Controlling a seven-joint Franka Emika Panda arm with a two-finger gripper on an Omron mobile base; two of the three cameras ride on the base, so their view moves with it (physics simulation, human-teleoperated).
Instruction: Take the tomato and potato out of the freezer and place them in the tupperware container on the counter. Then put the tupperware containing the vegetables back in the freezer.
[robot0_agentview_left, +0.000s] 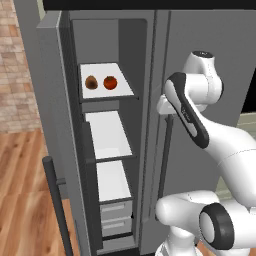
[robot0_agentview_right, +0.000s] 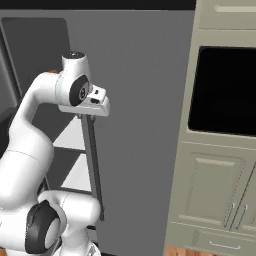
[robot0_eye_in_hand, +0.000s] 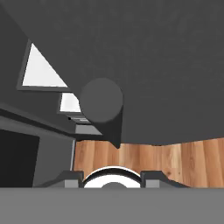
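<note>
I'm hovering my gripper at the top of the freezer (robot0_agentview_left: 200, 30) handle (robot0_agentview_right: 92, 165), jaw state unclear; swinging leftward toward the tomato (robot0_agentview_left: 110, 82), I'm risking a snag.

text: none legible | labels: none (all surfaces plain) | numbers: none

Freezer (robot0_agentview_left: 65, 100) door open. Brown potato (robot0_agentview_left: 91, 82) & red tomato (robot0_agentview_left: 110, 82) side by side, just apart, on top white shelf; potato left. Lower shelves bare, drawers at bottom.

wood floor (robot0_agentview_left: 25, 190), brick wall (robot0_agentview_left: 12, 75), black oven (robot0_agentview_right: 225, 90), pale cabinets (robot0_agentview_right: 210, 190)
</note>
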